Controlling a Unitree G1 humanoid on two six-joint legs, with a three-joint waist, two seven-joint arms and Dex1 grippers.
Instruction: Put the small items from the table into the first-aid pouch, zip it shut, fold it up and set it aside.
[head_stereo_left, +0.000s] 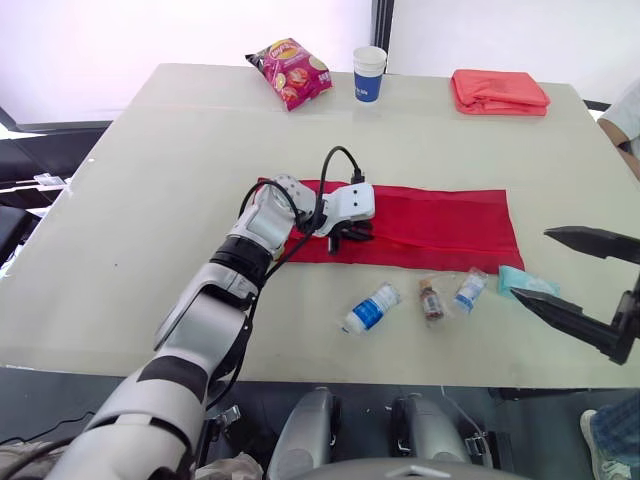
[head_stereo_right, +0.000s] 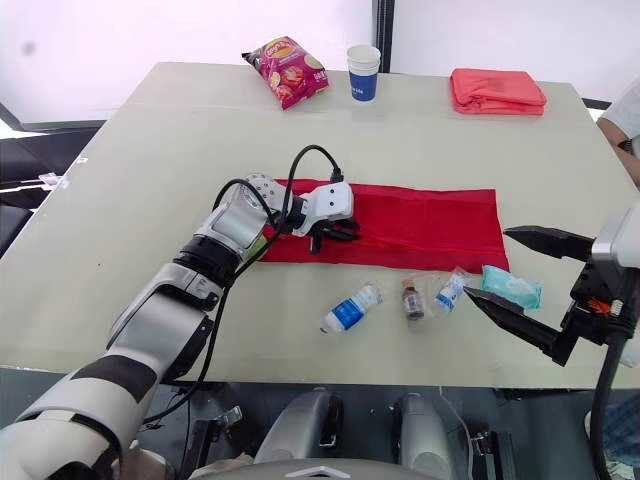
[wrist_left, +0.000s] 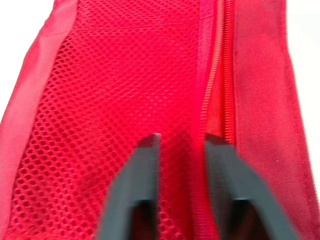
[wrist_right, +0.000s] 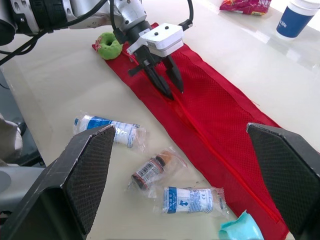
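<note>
On the surface (head_stereo_left: 150, 200): red pouch (head_stereo_left: 430, 225) spread flat, mesh side up, zipper (wrist_left: 215, 85) running along it.
Left tool (wrist_right: 175, 93): down on the pouch's left end, fingers a narrow gap apart, tips astride the zipper's mesh-side edge.
Right tool (head_stereo_left: 530, 264): wide open, empty, hovering off the pouch's right end, near the teal packet (head_stereo_right: 511, 286).
Loose items: wrapped roll (head_stereo_left: 372, 308), brown bottle (head_stereo_left: 431, 299), small wrapped pack (head_stereo_left: 468, 290), in a row just in front of the pouch.

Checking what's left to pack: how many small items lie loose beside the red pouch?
5. In front of the pouch: bandage roll, brown bottle, second roll, teal packet. At its left end: a green lump. The left arm may hide others.
</note>
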